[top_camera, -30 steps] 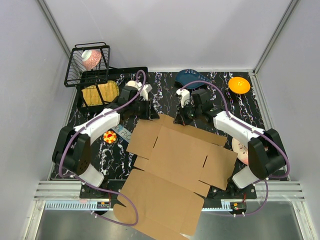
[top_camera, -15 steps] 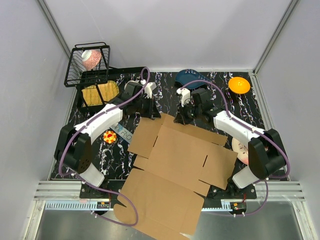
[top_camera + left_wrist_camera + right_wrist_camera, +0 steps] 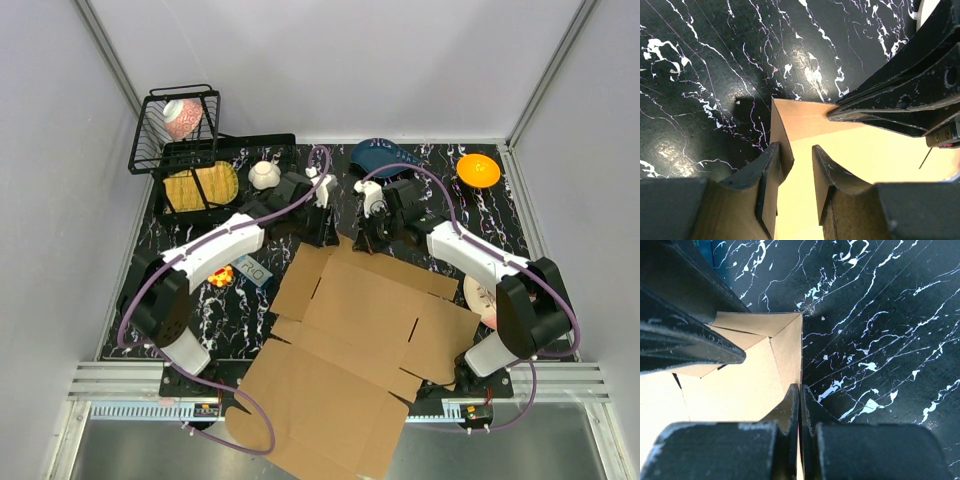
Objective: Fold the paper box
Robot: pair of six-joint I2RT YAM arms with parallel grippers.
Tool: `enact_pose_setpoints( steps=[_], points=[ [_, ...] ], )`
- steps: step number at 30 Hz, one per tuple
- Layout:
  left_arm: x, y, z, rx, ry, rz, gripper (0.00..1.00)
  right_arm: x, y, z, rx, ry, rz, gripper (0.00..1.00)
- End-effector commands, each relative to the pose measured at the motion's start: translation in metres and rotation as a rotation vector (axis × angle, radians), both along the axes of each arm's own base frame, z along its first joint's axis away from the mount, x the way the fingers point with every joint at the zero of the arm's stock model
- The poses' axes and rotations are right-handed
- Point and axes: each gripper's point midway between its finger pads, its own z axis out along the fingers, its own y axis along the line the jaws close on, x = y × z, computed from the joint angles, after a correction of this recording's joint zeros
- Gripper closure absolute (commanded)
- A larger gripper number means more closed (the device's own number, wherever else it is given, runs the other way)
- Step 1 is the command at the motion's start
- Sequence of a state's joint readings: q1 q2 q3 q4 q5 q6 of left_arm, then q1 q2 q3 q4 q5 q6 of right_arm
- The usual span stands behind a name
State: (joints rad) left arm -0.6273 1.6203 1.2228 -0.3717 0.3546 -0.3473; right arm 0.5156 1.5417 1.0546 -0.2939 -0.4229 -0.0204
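The paper box (image 3: 360,340) is a flat brown cardboard sheet with flaps, lying across the near half of the black marbled table. Both grippers meet at its far corner. My left gripper (image 3: 328,235) (image 3: 794,157) is open, and a raised flap edge of the paper box (image 3: 865,155) stands between its fingers against the left finger (image 3: 771,170). My right gripper (image 3: 362,243) (image 3: 800,390) is shut on the upright edge of the box's corner flap (image 3: 787,355). Each wrist view shows the other gripper's dark fingers close by.
At the far left a wire basket (image 3: 175,125) stands over a black tray with a yellow item (image 3: 200,185). A white bowl (image 3: 264,175), a blue plate (image 3: 385,155) and an orange (image 3: 479,169) plate line the far side. A white plate (image 3: 478,295) lies right, a small card (image 3: 250,270) left.
My left arm swung right from beside the white bowl to the box's far corner and its jaws opened. The sheet shifted slightly right. The right gripper stayed at the corner.
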Motion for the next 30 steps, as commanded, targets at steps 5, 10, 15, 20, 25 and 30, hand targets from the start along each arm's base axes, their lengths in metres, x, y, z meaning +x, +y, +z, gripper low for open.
enact_pose_setpoints(
  steps=[5, 10, 15, 20, 25, 30],
  points=[
    [-0.016, -0.064, 0.04, -0.114, -0.152, -0.086, 0.66, 0.018, 0.023, 0.03, 0.052, -0.134, -0.005, 1.0],
    [-0.022, -0.075, 0.033, -0.102, -0.175, -0.051, 0.63, 0.017, 0.023, 0.029, 0.063, -0.119, -0.023, 1.0],
    [-0.025, -0.081, 0.022, -0.123, -0.162, 0.008, 0.62, 0.018, 0.021, 0.027, 0.061, -0.124, -0.036, 1.0],
    [-0.02, -0.07, 0.029, -0.089, -0.206, 0.055, 0.57, 0.018, 0.018, 0.025, 0.048, -0.126, -0.046, 1.0],
    [0.001, -0.024, 0.086, -0.012, -0.4, 0.178, 0.44, 0.018, 0.015, 0.026, 0.041, -0.138, -0.052, 1.0],
    [0.008, 0.032, 0.126, -0.033, -0.492, 0.316, 0.32, 0.017, 0.014, 0.026, 0.036, -0.141, -0.049, 1.0]
  ],
)
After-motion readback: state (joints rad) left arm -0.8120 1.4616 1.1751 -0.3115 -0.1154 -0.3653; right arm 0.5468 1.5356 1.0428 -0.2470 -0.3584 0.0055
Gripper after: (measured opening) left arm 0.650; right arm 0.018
